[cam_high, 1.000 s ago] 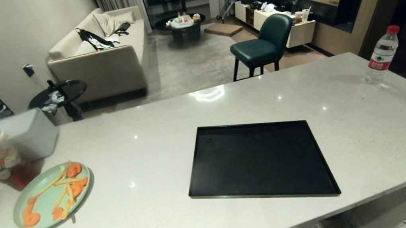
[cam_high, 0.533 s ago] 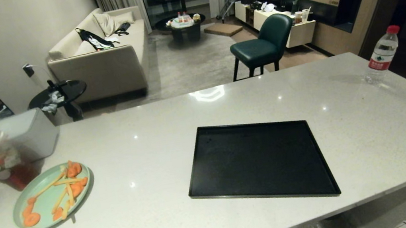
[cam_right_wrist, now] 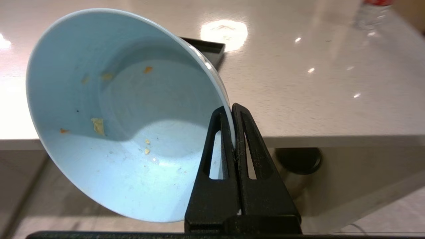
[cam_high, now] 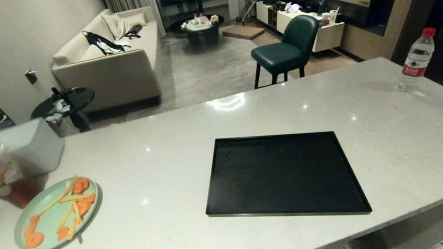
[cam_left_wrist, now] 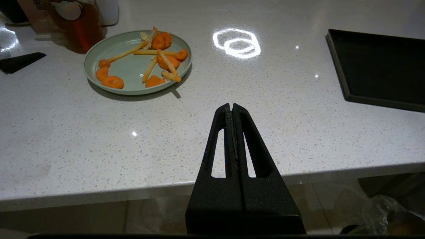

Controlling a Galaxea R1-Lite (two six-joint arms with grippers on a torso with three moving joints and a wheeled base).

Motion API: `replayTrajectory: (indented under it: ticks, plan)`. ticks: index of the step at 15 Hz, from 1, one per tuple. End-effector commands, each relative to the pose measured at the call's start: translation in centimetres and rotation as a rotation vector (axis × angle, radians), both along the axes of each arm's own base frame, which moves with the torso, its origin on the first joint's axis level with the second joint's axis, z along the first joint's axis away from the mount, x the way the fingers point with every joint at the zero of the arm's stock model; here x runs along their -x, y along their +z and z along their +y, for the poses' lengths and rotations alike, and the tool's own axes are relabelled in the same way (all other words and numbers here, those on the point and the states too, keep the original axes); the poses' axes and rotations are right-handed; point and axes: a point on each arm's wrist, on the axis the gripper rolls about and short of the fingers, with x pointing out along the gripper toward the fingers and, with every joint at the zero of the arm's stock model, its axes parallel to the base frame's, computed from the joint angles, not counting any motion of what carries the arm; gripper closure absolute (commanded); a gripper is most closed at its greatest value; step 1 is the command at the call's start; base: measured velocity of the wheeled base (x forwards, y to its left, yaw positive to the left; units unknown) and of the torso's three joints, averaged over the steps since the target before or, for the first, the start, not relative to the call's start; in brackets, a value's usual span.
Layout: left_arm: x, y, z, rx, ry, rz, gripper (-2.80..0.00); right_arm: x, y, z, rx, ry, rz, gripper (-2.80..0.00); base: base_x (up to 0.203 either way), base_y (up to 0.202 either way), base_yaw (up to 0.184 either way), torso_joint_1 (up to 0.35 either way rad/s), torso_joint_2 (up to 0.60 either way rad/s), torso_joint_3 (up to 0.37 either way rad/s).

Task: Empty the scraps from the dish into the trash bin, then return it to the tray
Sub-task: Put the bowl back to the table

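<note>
Right gripper point(cam_right_wrist: 232, 111) pinches the tilted, nearly empty bowl point(cam_right_wrist: 126, 113) by its rim, below the counter edge; the tray point(cam_high: 281, 174) lies toward eleven o'clock on the counter, nearest this arm

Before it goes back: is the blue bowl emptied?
Nearly: the blue bowl, pinched by the right hand, holds only a few crumbs.

home living room, sofa point(cam_high: 116, 65), stone counter point(cam_high: 178, 245)
</note>
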Motion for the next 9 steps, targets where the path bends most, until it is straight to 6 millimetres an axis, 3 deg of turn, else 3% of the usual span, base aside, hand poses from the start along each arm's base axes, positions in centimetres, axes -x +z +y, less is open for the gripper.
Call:
replayTrajectory:
  ticks: [1, 3, 6, 9]
  plan:
    - [0.0, 0.0, 0.0, 0.001, 0.001, 0.0, 0.0, -3.4, 2.5, 0.1, -0.026, 0.049, 0.156, 0.0, 0.0, 0.0, 0.0, 0.0, 0.0, 0.0]
    - [0.0, 0.0, 0.0, 0.001, 0.001, 0.0, 0.0, -6.7, 4.5, 0.2, -0.057, 0.077, 0.237, 0.0, 0.0, 0.0, 0.0, 0.0, 0.0, 0.0]
    - [0.0, 0.0, 0.0, 0.001, 0.001, 0.0, 0.0, -13.4, 7.0, 0.3, -0.105, 0.087, 0.319, 0.0, 0.0, 0.0, 0.0, 0.0, 0.0, 0.0]
    - [0.0, 0.0, 0.0, 0.001, 0.0, 0.0, 0.0, -20.1, 7.8, 1.1, -0.159, 0.051, 0.405, 0.0, 0.0, 0.0, 0.0, 0.0, 0.0, 0.0]
